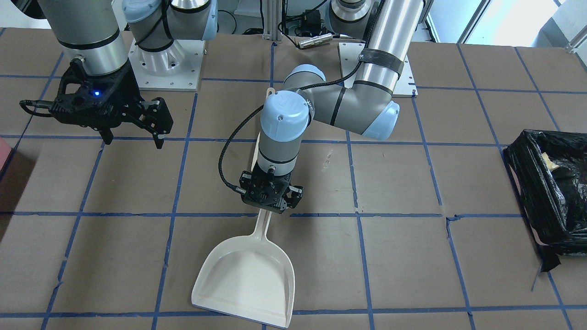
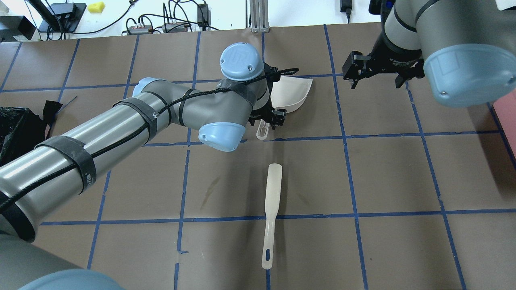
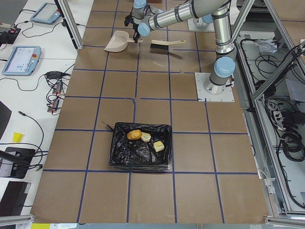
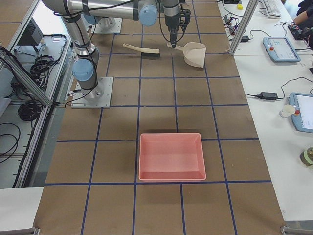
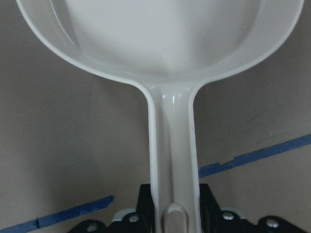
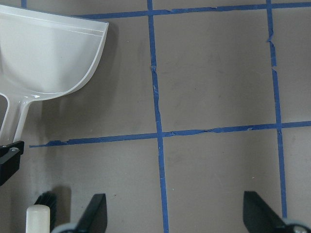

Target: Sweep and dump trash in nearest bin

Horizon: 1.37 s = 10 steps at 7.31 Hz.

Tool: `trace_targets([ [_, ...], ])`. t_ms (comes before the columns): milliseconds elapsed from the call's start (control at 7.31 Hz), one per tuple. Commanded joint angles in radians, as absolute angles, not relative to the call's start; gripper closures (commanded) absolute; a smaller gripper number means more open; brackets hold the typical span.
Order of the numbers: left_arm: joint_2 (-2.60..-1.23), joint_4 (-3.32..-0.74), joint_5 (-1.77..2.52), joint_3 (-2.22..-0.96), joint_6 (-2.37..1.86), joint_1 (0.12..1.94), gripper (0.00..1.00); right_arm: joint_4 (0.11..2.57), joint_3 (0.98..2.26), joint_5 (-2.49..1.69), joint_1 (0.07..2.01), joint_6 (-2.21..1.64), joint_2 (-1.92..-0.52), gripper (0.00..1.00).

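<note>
Exterior left: trash [image 3: 135, 135] in bin [image 3: 125, 155], far from left fingers [image 5: 145, 199] opening at dustpan [image 1: 247, 275], right fingers [image 6: 95, 213] apart.

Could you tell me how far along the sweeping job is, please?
Done: all three lumps of trash lie in the bin. In hand: the left gripper is letting go of the empty dustpan, flat on the table. The brush lies on the table; the right gripper hangs open. Left: at most letting go of the dustpan.
</note>
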<state>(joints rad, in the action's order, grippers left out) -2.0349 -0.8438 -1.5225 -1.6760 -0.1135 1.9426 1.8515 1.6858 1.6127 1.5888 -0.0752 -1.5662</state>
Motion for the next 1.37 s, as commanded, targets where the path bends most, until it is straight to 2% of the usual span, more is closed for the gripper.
trace_targets([
  [0,-1.976,-0.862,-1.528,-1.672,-0.115,1.921,0.0,1.852,1.686,1.612,1.589,-0.075,-1.566,0.0],
  [547,-1.752,-1.213,-1.528,-1.671,-0.092,1.725,0.0,1.852,1.686,1.612,1.588,-0.075,-1.566,0.0],
  [958,-1.548,-1.473,-1.532,-1.657,-0.092,1.643,0.0,1.85,1.687,1.612,1.588,-0.075,-1.566,0.0],
  [1231,-1.517,-1.618,-1.54,-1.584,-0.092,1.622,0.0,1.85,1.687,1.611,1.589,-0.075,-1.566,0.0],
])
